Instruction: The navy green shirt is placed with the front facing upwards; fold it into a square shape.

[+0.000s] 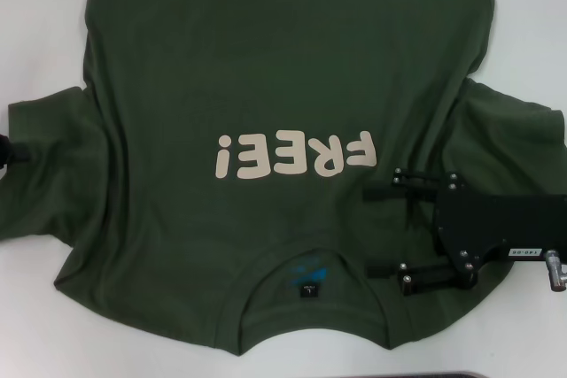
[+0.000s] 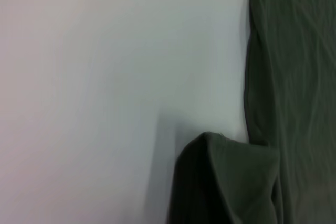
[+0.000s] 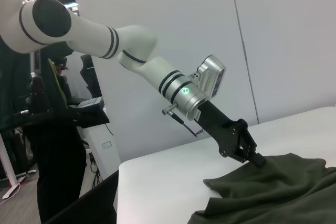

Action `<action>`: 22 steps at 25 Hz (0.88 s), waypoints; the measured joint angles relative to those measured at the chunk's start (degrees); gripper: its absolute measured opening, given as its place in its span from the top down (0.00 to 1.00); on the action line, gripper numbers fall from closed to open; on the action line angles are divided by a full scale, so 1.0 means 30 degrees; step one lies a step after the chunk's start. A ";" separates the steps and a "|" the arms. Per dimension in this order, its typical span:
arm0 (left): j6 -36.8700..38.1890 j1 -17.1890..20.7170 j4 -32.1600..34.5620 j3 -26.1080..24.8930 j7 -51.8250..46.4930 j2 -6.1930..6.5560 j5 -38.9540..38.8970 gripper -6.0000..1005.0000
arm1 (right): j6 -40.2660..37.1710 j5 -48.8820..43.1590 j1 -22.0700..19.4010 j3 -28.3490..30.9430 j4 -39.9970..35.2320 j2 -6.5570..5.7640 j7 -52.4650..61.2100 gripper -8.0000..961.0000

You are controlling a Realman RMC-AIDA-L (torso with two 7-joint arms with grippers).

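The navy green shirt (image 1: 266, 68) lies spread on the white table (image 1: 44, 24), front up, with its cream "FREE!" lettering (image 1: 295, 155) upside down and its collar and neck label (image 1: 308, 288) at the near edge. My right gripper (image 1: 372, 229) is open, its fingers raised well above the shirt's shoulder just right of the collar. My left gripper (image 1: 7, 152) is at the picture's left edge, at the tip of the left sleeve. The right wrist view shows it (image 3: 257, 158) pinched on the sleeve cloth (image 3: 273, 182), raising a small peak. The left wrist view shows the sleeve fold (image 2: 231, 182).
Bare white table (image 1: 532, 33) lies on both sides of the shirt. The right sleeve (image 1: 518, 143) is rumpled beside my right gripper. A person (image 3: 42, 129) and a stand are to the left of the table in the right wrist view.
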 joint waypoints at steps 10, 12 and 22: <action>0.1576 -0.0163 0.0207 -0.0389 0.0376 0.0272 -0.0534 0.96 | 0.0096 0.0000 0.0032 0.0192 0.0000 0.0000 0.0000 0.04; 0.1734 -0.0173 0.0262 -0.0443 0.0367 0.0429 -0.0901 0.96 | 0.0103 -0.0001 0.0045 0.0199 0.0000 0.0002 0.0000 0.04; 0.2044 -0.0068 0.0527 -0.1531 0.0256 0.0814 -0.1381 0.95 | 0.0011 -0.0001 0.0059 0.0233 0.0000 0.0028 0.0000 0.04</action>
